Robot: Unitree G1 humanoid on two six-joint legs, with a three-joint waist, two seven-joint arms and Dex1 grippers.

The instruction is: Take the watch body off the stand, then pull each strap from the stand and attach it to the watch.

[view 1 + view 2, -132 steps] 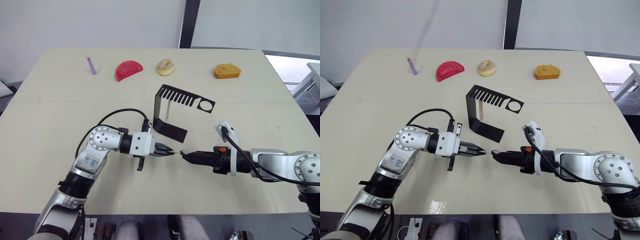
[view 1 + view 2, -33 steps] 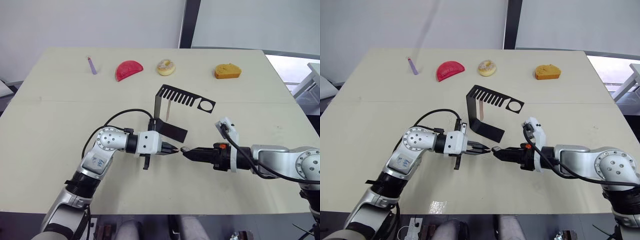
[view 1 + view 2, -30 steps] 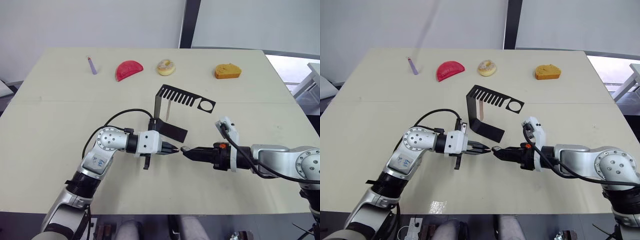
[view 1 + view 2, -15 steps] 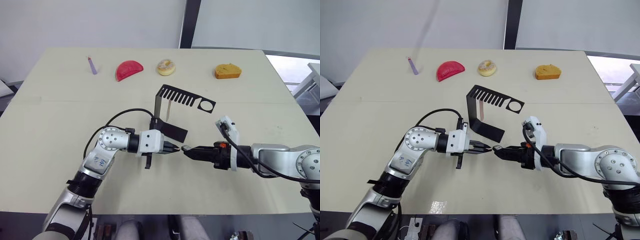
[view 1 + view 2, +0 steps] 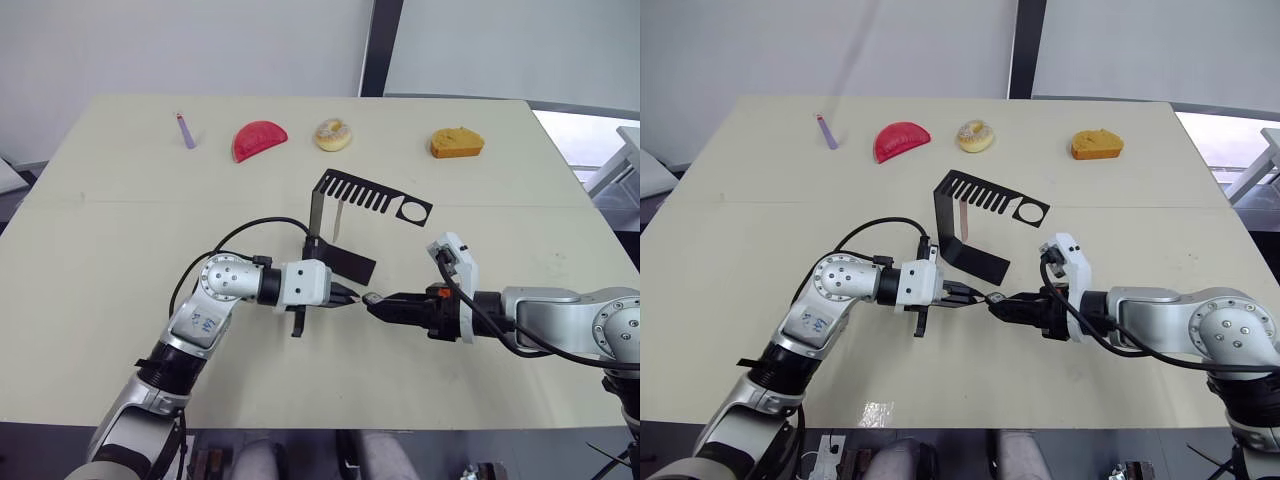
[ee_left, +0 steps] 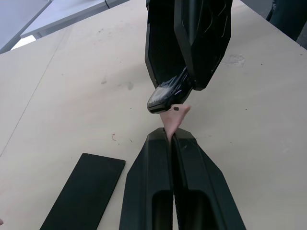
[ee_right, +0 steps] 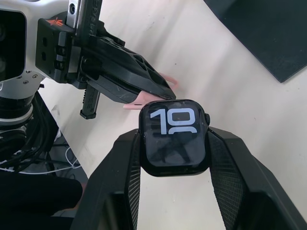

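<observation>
My right gripper (image 7: 175, 136) is shut on the watch body (image 7: 175, 135), a small black case with light digits on its screen, held well above the table (image 5: 120, 230). Facing it, my left gripper (image 6: 171, 135) is shut on a pale pink strap (image 6: 175, 116), whose free end touches the edge of the watch body (image 6: 168, 91). The two grippers meet tip to tip in front of the stand (image 5: 352, 264), a black bent bracket with a comb-slotted top arm and a ring hole (image 5: 412, 211). A second pink strap (image 5: 339, 215) hangs from the comb.
Along the far edge of the table lie a purple stick (image 5: 185, 131), a red half-round piece (image 5: 258, 139), a donut (image 5: 332, 134) and an orange bread-like piece (image 5: 456, 142). The stand's flat base (image 7: 259, 28) lies close behind the grippers.
My left gripper has moved right with the strap, closing the gap to the right gripper. The strap's end now touches the watch body.
</observation>
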